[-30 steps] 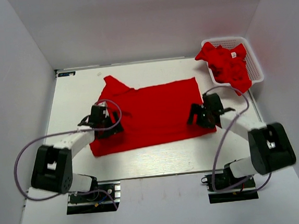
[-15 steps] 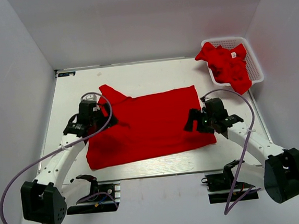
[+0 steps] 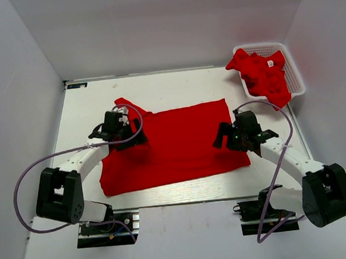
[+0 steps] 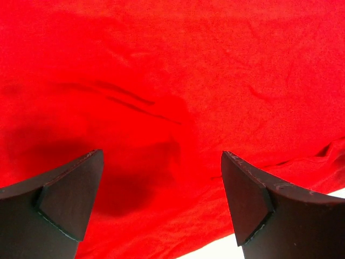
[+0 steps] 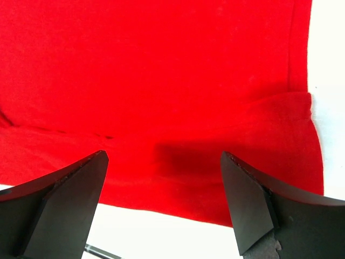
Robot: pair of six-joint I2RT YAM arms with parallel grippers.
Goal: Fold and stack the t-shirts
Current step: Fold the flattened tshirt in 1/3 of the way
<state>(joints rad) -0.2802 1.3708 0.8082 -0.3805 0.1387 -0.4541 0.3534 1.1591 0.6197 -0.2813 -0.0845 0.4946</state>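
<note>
Top view alone shows basket (image 3: 300, 82) heaped with shirts (image 3: 260, 73). Left end effector (image 4: 161, 156) and right end effector (image 5: 163, 154) hover over flat shirt (image 3: 174, 143), fingers apart.

The t-shirt (image 3: 174, 144) is soft matt cloth, the fingers (image 4: 64, 199) matt dark plastic, the basket (image 3: 295, 76) smooth plastic.

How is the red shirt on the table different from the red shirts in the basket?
The table shirt lies spread flat; the basket shirts are crumpled in a heap. The table shirt lies alone; the basket shirts pile together. All are bright red.
</note>
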